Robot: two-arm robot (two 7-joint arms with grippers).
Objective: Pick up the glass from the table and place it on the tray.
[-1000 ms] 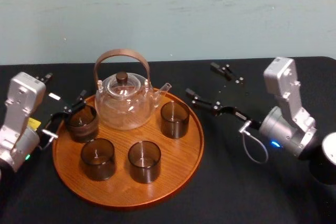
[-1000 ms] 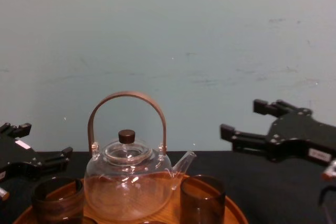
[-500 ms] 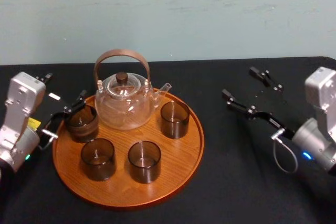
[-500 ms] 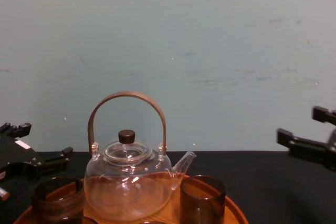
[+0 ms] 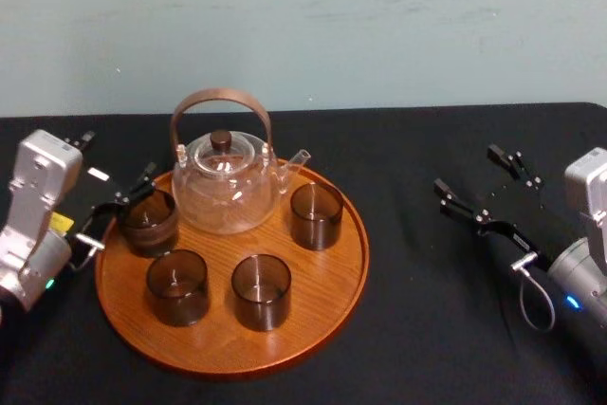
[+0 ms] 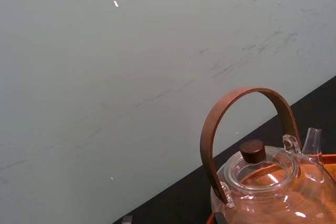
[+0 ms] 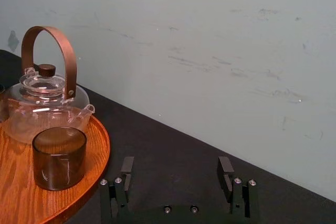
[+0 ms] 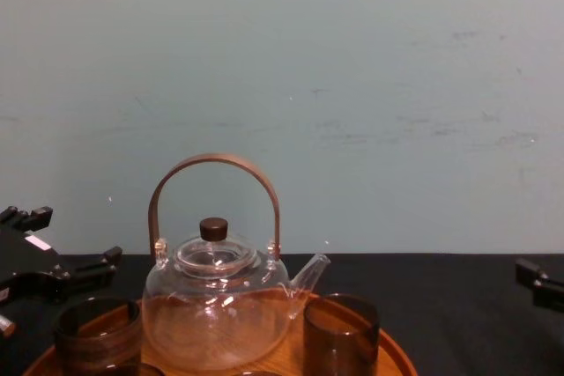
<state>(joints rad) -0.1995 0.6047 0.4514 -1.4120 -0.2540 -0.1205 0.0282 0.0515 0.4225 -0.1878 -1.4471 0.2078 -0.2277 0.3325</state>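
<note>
Right of the tray (image 5: 228, 353) in the head view, the right gripper (image 5: 467, 168) hangs wide apart and empty over the table (image 5: 427, 329). The glass (image 5: 316, 216) stands upright on the tray's right side. The left gripper (image 5: 119, 155) sits spread at the tray's left edge. From the right wrist view, the fingers (image 7: 127, 166) stand far apart, and the glass has its mouth up.

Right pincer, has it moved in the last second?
Yes. In the head view the right pincer, open and empty, has drawn away from the tray toward the robot's right, leaving a wider stretch of table between them.
</note>
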